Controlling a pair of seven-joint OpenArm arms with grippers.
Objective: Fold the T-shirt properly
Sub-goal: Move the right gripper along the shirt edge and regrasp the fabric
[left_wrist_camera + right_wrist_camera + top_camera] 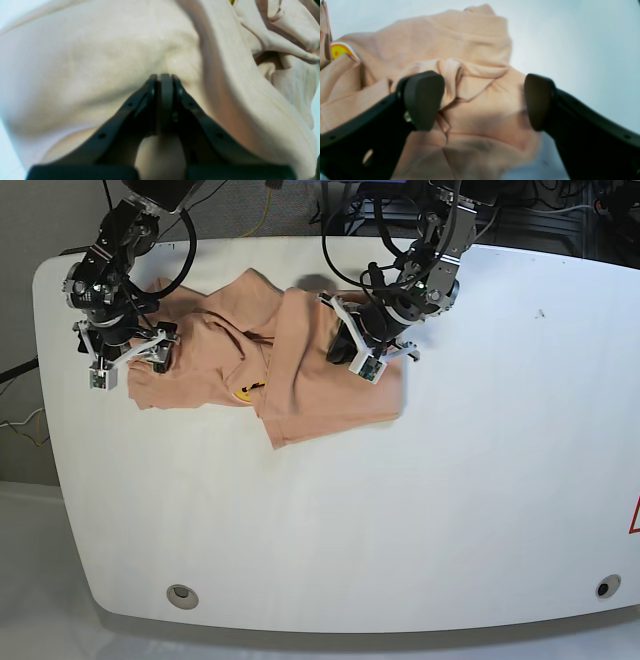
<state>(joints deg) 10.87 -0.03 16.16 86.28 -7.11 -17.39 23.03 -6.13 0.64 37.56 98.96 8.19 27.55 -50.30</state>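
The salmon-pink T-shirt (310, 395) lies crumpled on the white table (450, 510) at the back left, with one part folded over toward the front. Its small yellow mark (243, 392) also shows in the right wrist view (337, 50). My left gripper (163, 77) is shut, its tips pinching a fold of the shirt (87, 62); in the base view it (342, 346) is at the shirt's right part. My right gripper (481, 102) is open over bunched cloth (475, 50) at the shirt's left end, where it (150, 355) also shows in the base view.
Cables (265, 200) hang behind the table's back edge. Two round holes (181, 593) (601, 587) sit near the front corners. A red mark (634, 515) is at the right edge. The shirt's left end lies close to the table's left edge.
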